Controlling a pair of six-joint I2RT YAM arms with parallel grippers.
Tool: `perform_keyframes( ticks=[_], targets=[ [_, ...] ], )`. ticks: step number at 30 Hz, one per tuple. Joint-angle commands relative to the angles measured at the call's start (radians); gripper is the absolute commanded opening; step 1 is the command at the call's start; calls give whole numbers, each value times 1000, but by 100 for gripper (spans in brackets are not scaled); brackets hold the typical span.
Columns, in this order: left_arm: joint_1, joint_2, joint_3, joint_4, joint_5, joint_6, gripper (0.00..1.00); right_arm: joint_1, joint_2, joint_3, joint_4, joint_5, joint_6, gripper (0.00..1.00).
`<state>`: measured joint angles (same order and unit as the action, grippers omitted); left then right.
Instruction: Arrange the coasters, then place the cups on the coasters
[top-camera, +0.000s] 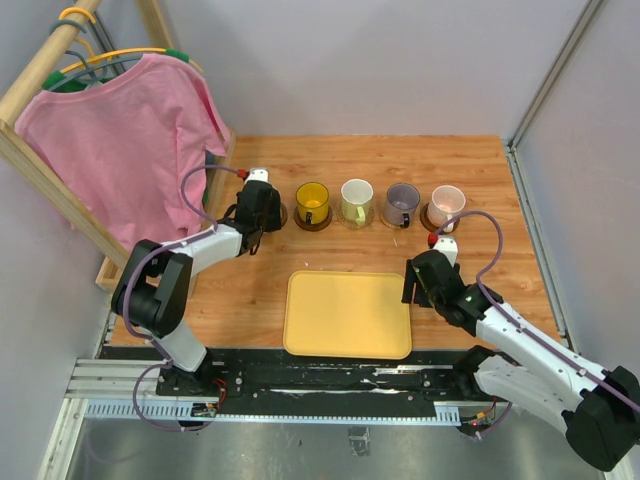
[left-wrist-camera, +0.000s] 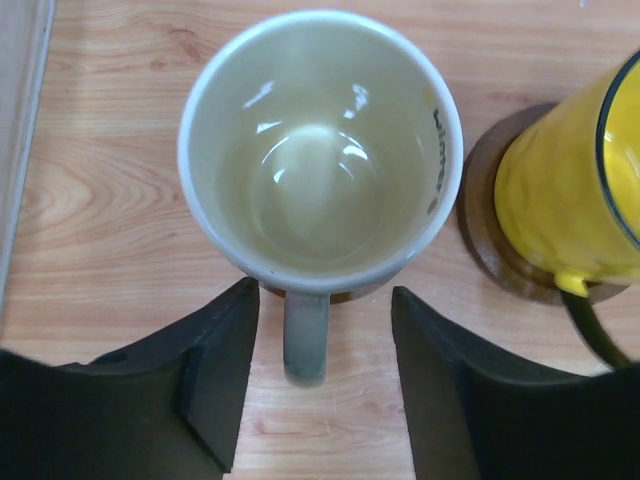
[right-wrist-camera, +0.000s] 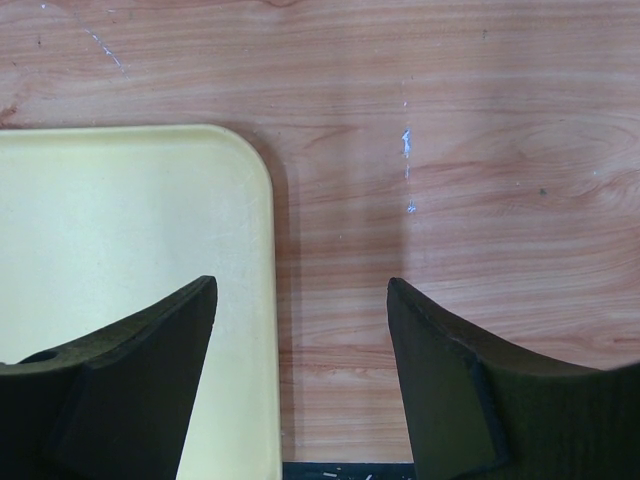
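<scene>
A beige cup (left-wrist-camera: 320, 150) stands upright on a dark coaster (left-wrist-camera: 352, 294), of which only a sliver shows under it. Its handle (left-wrist-camera: 305, 340) points back between the fingers of my left gripper (left-wrist-camera: 322, 290), which is open with a gap on each side. In the top view the left gripper (top-camera: 262, 212) covers that cup. To its right stand a yellow cup (top-camera: 312, 203) (left-wrist-camera: 570, 190), a white cup (top-camera: 357, 200), a grey-purple cup (top-camera: 402, 203) and a pink cup (top-camera: 446, 205), each on its own coaster. My right gripper (top-camera: 414, 284) (right-wrist-camera: 300, 300) hangs open and empty.
A yellow tray (top-camera: 347, 313) (right-wrist-camera: 120, 220) lies empty at the near middle, its right edge under the right gripper. A pink shirt (top-camera: 130, 140) hangs on a wooden rack at the far left. Grey walls close the back and right.
</scene>
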<state>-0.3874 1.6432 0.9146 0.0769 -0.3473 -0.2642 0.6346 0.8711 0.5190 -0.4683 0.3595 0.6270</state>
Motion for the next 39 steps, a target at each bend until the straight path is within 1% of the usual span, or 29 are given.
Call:
perform_keyframes(
  ticks=[1, 2, 4, 10, 15, 18, 22, 25, 29, 34, 39],
  targets=[
    [8, -5, 28, 53, -31, 3, 65, 11, 8, 3, 11, -2, 10, 70],
    [8, -7, 26, 51, -33, 2, 68, 11, 9, 3, 11, -3, 10, 70],
    [8, -12, 24, 47, -35, 1, 70, 12, 11, 3, 14, -5, 10, 70],
    [8, -49, 11, 34, -29, -7, 71, 13, 7, 3, 14, -5, 9, 70],
    [8, -131, 7, -4, -26, -6, 73, 12, -11, 15, 0, 25, -7, 70],
    [8, -201, 2, -35, -27, -1, 77, 11, -31, 33, -14, 69, -20, 72],
    [8, -291, -19, -66, -36, 18, 81, 5, -70, 46, -12, 175, -43, 76],
    [8, -329, -33, -91, -29, 24, 82, -8, -95, 55, -12, 204, -67, 77],
    [8, -345, -75, -97, -13, 13, 84, -21, -122, 81, -48, 239, -83, 78],
    [8, -320, -111, -67, 2, 10, 85, -29, -187, 131, -79, 290, -117, 78],
    [8, -294, -126, -35, 39, 3, 90, -41, -238, 176, -90, 368, -161, 78]
  ],
)
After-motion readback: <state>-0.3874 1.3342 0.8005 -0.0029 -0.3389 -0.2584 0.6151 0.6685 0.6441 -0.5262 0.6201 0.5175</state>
